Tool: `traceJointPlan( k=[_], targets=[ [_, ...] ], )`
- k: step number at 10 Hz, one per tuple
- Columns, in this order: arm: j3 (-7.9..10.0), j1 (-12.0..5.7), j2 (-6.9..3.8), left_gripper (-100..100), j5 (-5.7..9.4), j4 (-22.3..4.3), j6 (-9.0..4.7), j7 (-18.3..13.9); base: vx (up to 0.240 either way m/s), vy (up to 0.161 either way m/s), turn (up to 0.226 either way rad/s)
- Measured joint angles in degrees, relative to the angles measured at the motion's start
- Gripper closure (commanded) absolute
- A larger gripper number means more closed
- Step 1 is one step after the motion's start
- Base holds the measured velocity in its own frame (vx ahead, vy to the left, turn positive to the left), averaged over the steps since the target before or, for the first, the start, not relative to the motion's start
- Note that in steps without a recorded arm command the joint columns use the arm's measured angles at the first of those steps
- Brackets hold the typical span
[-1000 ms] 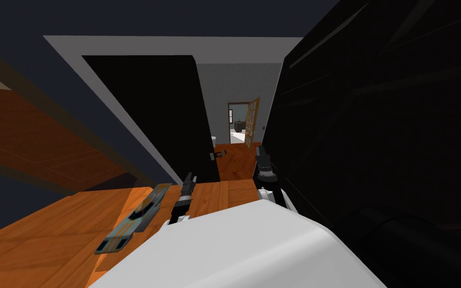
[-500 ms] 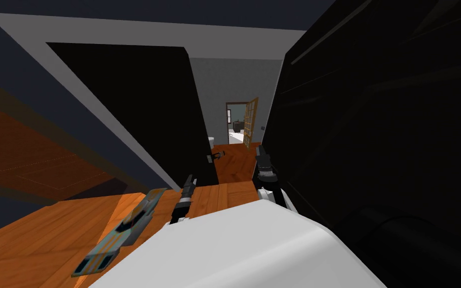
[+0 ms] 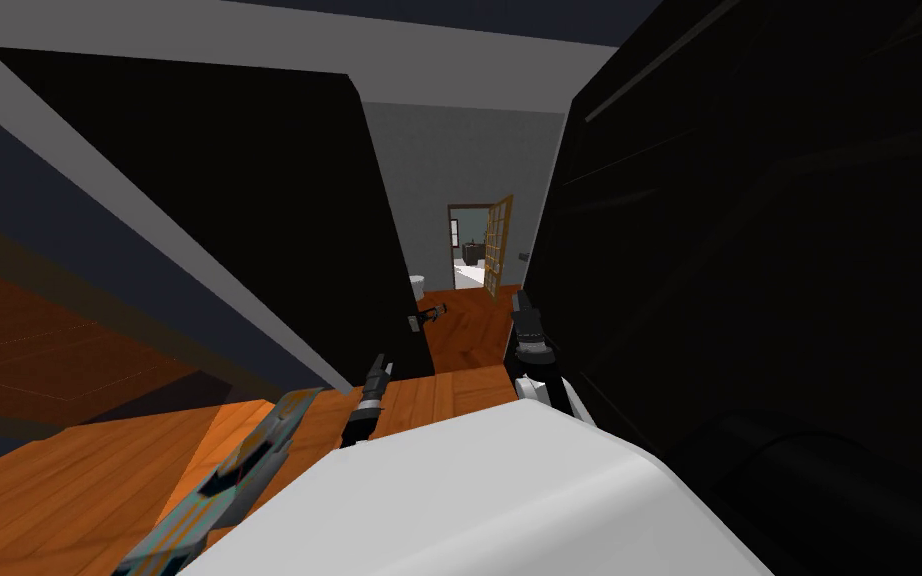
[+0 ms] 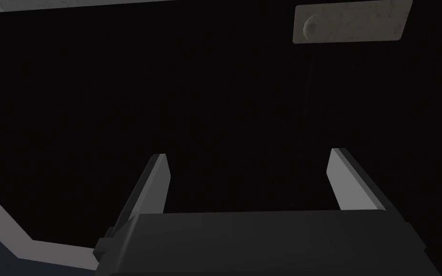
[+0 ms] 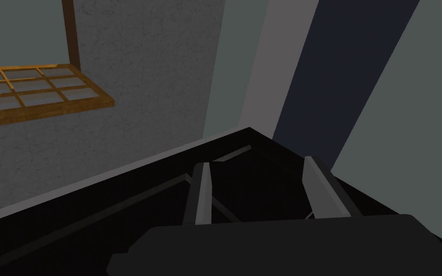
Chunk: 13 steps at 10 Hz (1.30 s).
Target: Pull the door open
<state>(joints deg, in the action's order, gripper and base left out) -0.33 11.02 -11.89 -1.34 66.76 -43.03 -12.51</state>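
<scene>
Now L hand [image 4: 249,153] spread, facing black door [image 4: 119,72].

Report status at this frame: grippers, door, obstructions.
Left gripper jaws open, empty, facing the black door, short of its handle plate. Right gripper jaws open, empty, beside the other tall black door panel. Door ajar, hallway showing through gap.

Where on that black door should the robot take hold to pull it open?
Probably the handle, the small plate with a rounded knob at the door's free edge; the door face is flat, offering nothing else. The left gripper is nearest, jaws open, so come from this side and close them on the knob.
</scene>
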Motion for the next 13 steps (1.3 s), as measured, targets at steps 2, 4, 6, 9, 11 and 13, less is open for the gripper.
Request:
traceJointPlan(
  k=[2,4,6,9,11,13],
  targets=[
    [0.01,-0.86,-0.06,-100,0.15,-2.6,-0.55,0.0,0.119,-0.009,-0.069],
    [0.04,-1.66,-0.34,-100,0.39,-5.6,-1.08,-0.2,0.142,-0.005,-0.051],
    [0.04,-2.05,-0.61,-100,0.59,-7.9,-1.58,-0.3,0.129,-0.002,-0.054],
    [0.07,-2.96,-0.86,-100,0.85,-11.3,-2.29,-0.5,0.108,0.004,-0.047],
    [0.12,-3.73,-1.18,-100,1.05,-13.9,-2.88,-0.7,0.121,-0.007,-0.061],
    [0.16,-4.23,-1.42,-100,1.18,-15.7,-3.46,-0.9,0.097,-0.009,-0.051]
  ],
)
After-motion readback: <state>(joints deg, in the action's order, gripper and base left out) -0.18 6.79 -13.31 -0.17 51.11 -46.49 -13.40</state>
